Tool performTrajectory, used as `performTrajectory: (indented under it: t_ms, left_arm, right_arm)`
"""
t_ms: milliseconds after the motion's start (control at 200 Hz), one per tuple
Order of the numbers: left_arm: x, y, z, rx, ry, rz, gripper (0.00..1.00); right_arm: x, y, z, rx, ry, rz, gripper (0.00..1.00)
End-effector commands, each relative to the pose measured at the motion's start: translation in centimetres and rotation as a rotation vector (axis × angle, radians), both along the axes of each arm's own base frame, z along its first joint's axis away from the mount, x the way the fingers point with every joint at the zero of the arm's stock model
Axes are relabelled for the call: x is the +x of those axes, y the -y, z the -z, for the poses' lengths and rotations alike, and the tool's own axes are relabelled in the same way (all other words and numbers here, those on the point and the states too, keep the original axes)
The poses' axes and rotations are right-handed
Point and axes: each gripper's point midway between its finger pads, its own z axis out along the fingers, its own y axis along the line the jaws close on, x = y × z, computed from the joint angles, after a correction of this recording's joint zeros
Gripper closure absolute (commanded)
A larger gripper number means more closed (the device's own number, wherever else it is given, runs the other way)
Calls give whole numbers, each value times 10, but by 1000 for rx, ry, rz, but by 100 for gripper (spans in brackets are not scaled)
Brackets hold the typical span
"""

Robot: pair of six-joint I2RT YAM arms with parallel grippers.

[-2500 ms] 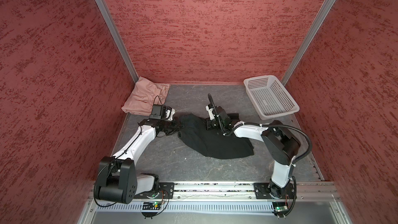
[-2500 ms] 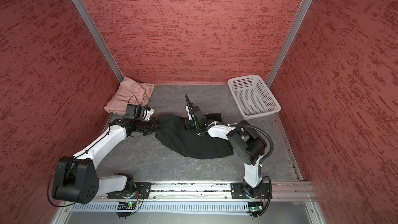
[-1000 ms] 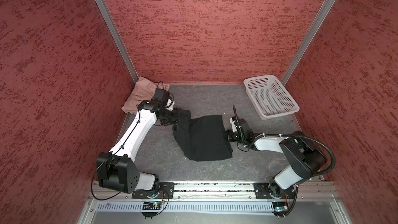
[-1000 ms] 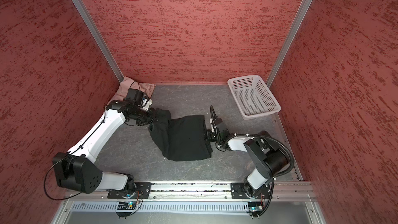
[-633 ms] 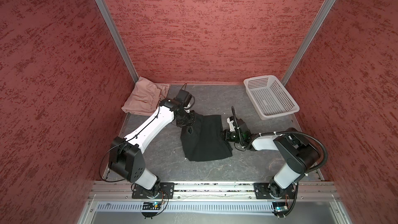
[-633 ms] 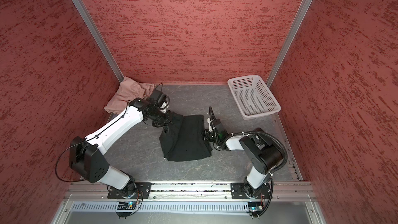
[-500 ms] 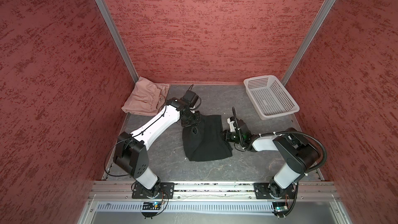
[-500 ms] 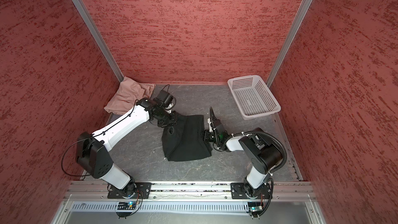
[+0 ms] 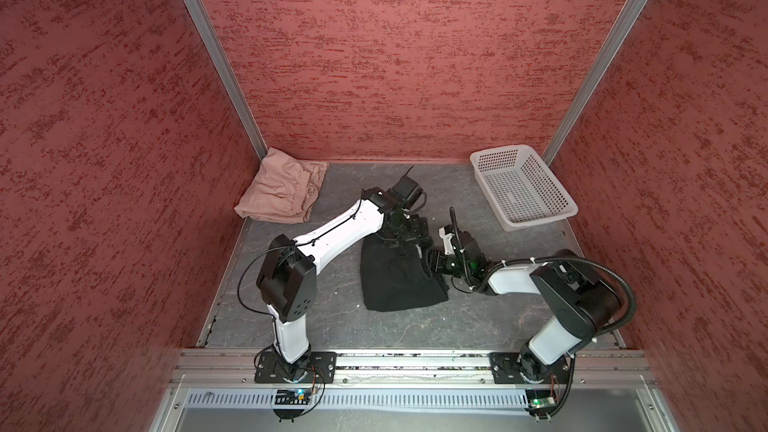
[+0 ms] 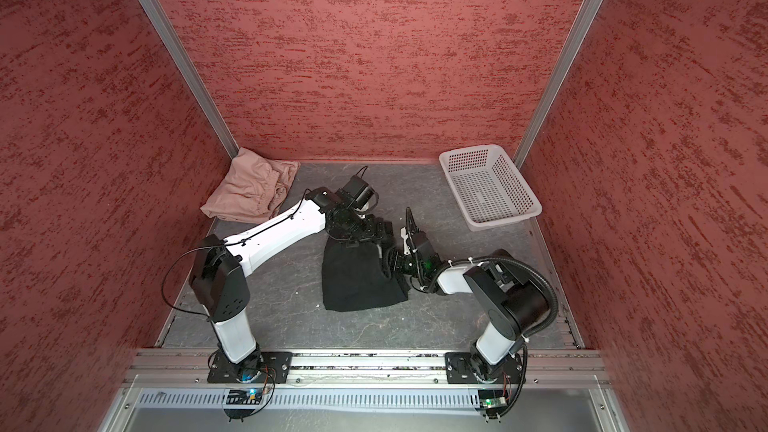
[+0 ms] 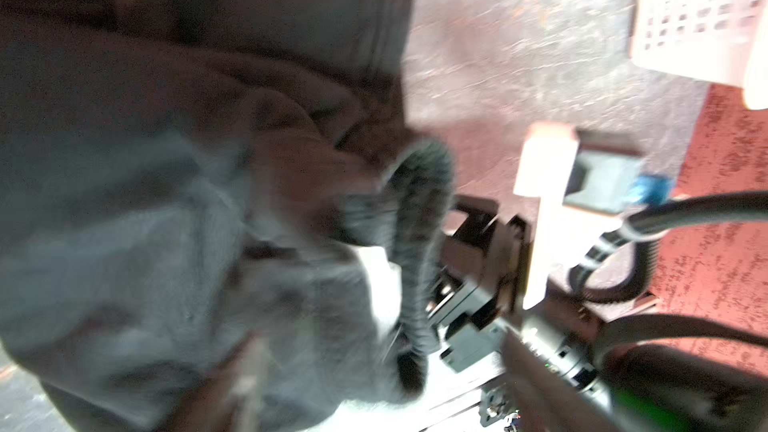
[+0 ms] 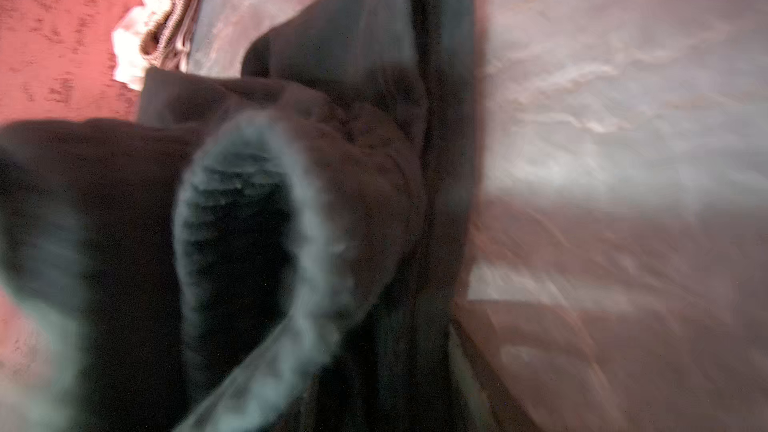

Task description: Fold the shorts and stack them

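a: what has changed with the black shorts (image 9: 397, 280) in the last second?
b: the left hand (image 9: 409, 229) has carried its side of the cloth across from just left of the middle of the tabletop (image 9: 332, 326) toward the right hand (image 9: 432, 261). before, the cloth lay wide. now it is a narrower, doubled piece near the middle of the tabletop.
a: so the fold in half is laid?
b: we think yes. both hands are now just beside each other at the far right part of the piece.
a: do the hands hold the cloth, or did they let go?
b: the left hand has let go. for the right one, we cannot tell. they are hard to see: black on black cloth in both top views, and the wrist views are blurred.
a: and the pink shorts (image 9: 282, 191)?
b: they did not move. they lie in the far left corner, well apart from the black pair. the white basket (image 9: 536, 224) stands in the far right corner.
a: what is left, then?
b: we judge: perhaps one more fold, then stack the two pairs.
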Motion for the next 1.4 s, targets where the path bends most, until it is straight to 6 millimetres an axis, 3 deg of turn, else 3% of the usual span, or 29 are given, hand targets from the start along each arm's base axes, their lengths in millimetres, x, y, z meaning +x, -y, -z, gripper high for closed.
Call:
performTrajectory:
  t_ms: [0, 150, 235, 286, 366, 426, 511, 646, 726, 766, 937, 1012, 1127, 1282, 1393]
  left_arm:
    - [6, -1, -22, 12, 58, 20, 1]
    - [13, -6, -53, -14, 131, 23, 1]
    - [16, -25, -67, 11, 181, 14, 1]
    - [19, -43, -72, 33, 206, -9, 1]
    - [23, -77, -73, 29, 224, -75, 1]
    - [24, -101, -74, -10, 239, -130, 1]
    - [21, -136, -80, -31, 296, -200, 1]
    - [9, -184, -82, -42, 341, -292, 1]
    - [1, -202, -75, -50, 340, -331, 1]
    - [-2, -206, -70, -53, 345, -338, 1]
    - [-9, -192, -27, -124, 265, -314, 1]
    - [-10, -185, -2, -137, 190, -301, 1]
    - [-8, -175, 13, -144, 158, -272, 1]
    - [-9, -158, 30, -159, 126, -224, 1]
    - [-11, -147, 47, -148, 92, -194, 1]
  right_arm:
    - [-9, 29, -8, -97, -21, 72, 43]
    - [-19, 77, -47, -231, 29, 181, 38]
    - [-24, 88, -80, -257, 108, 174, 45]
    - [-27, 76, -103, -192, 170, 113, 51]
    - [-35, 34, -143, -13, 253, -56, 61]
    - [-41, 3, -161, 45, 286, -161, 66]
    - [-49, -40, -169, 18, 304, -280, 70]
    - [-50, -91, -156, -11, 263, -400, 76]
    - [-41, -104, -143, -20, 235, -401, 80]
    - [-36, -106, -124, -54, 194, -395, 81]
    - [-25, -72, -70, -74, 64, -280, 88]
    - [-35, -49, -32, -62, -33, -235, 88]
    - [-58, -27, 12, -95, -144, -207, 87]
    - [-69, -25, 15, -10, -164, -184, 77]
    - [-58, -33, -15, 12, -90, -203, 67]
